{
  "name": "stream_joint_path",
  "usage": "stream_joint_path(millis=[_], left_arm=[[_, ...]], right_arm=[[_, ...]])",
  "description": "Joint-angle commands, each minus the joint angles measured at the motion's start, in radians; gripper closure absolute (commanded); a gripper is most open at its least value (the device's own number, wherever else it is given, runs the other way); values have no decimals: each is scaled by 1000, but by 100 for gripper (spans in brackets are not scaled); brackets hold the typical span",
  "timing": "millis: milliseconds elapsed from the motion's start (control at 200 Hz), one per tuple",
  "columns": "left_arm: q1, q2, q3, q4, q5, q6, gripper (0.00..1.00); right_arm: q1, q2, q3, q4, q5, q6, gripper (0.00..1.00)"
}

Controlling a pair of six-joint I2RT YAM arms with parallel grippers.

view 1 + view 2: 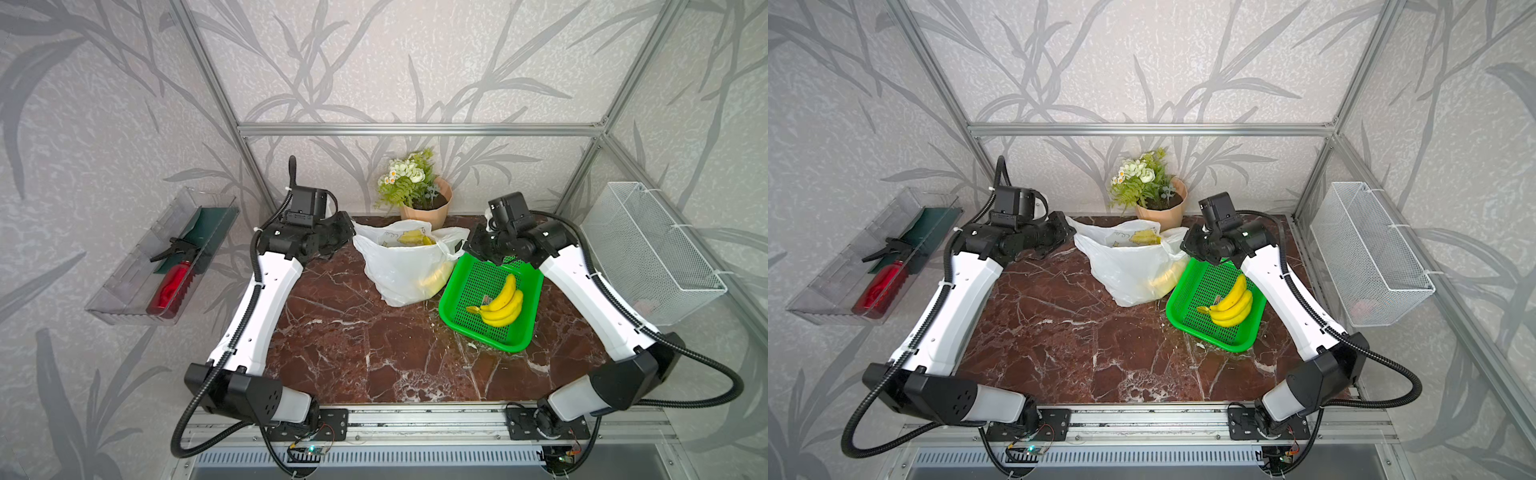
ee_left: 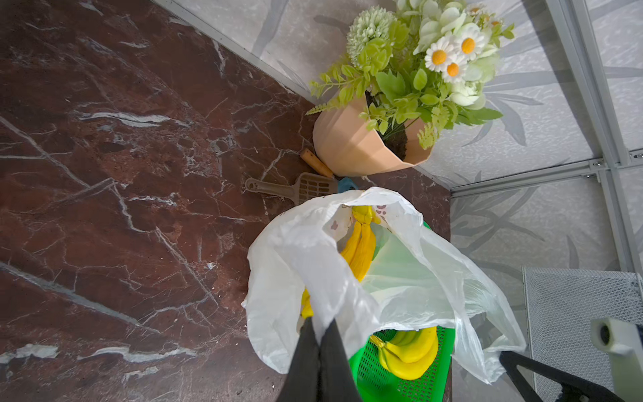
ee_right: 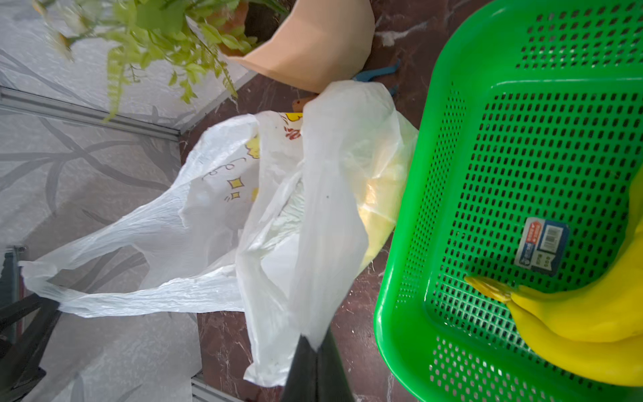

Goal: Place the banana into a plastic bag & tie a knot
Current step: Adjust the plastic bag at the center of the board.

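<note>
The plastic bag [image 1: 405, 270] stands open on the surface [image 1: 353, 353] beside the green basket [image 1: 471, 286], a banana bunch [image 2: 360, 250] already inside, left fingers [image 2: 306, 355] and right fingers [image 3: 302, 365] each pinched shut on one handle side, so only the knot is left to tie.

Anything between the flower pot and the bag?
Yes: a beige slotted scoop, a brown handle and something blue lie between the flower pot and the plastic bag. Seen in the left wrist view; hidden in both top views.

Top views look down; wrist views share bag [image 2: 417, 296].
</note>
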Motion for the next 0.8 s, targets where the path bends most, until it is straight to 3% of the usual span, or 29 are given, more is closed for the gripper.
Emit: stream_joint_path(millis=[0,265,385,475,535,665,725,795], left_arm=[[1,-70,-35,-75,-20,53,100],[98,-45,134,-186,-84,106,100],[115,-19,132,-148,-20,87,100],[103,-23,70,-113,45,52,100],[90,-57,-1,-71,60,23,100],[67,-124,-120,-46,89,-12,100],[62,-157,-152,-48,94,-25,100],[60,-186,-176,-55,96,-41,100]], right_arm=[[-2,-44,-28,27,34,-19,100],[10,3,104,-8,-14,-94,100],[13,-5,62,20,-15,-102,100],[13,6,43,15,-6,-182,100],[12,6,31,13,3,-266,85],[10,-53,18,2,85,-413,44],[9,-118,-17,21,155,-469,33],[10,-202,-80,51,240,-538,29]])
